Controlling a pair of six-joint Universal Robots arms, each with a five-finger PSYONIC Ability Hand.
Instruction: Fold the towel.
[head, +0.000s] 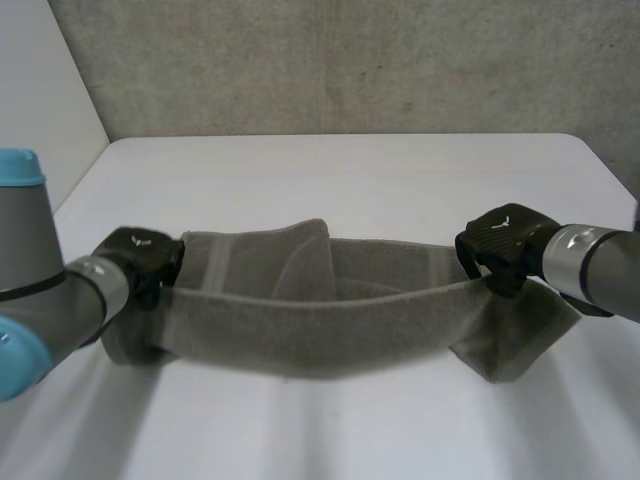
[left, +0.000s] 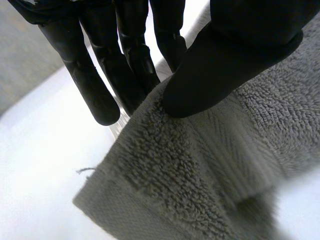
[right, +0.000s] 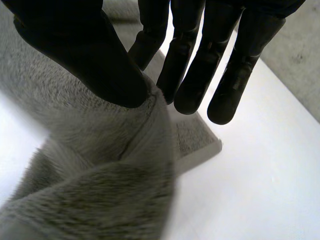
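1. Left arm (head: 40, 290) – grey joints with a light-blue cap, nearest the head camera, reaching in to the towel's left end.

2. Towel (head: 330, 320) – grey terry, lying across the middle of the white table (head: 350, 180), partly folded. Its near long edge is drawn into a strip running from one hand to the other, sagging a little at the middle. A second layer lies behind the strip, with a fold standing up left of centre. In the left wrist view a flat woven band (left: 235, 150) runs across the pile beside a hemmed corner (left: 95, 200), with a loose thread (left: 85, 170) at the hem.

3. Left hand (head: 140, 262) – at the towel's left end. Its wrist view shows the thumb (left: 220, 65) pressed onto the top of the cloth near the corner. The straight fingers (left: 95, 95) lie close together behind the edge, and the cloth is pinched between them and the thumb.

4. Right hand (head: 505, 245) – at the towel's right end, ending the right arm (head: 600, 265). In its wrist view the thumb (right: 90, 55) bears on a raised fold and the fingers (right: 235, 75) lie straight and side by side beyond it, nipping the cloth between them.

5. Markings – one small white mark on the back of each hand (too small to read).

6. Grey concrete wall (head: 350, 70) – behind the table's far edge.
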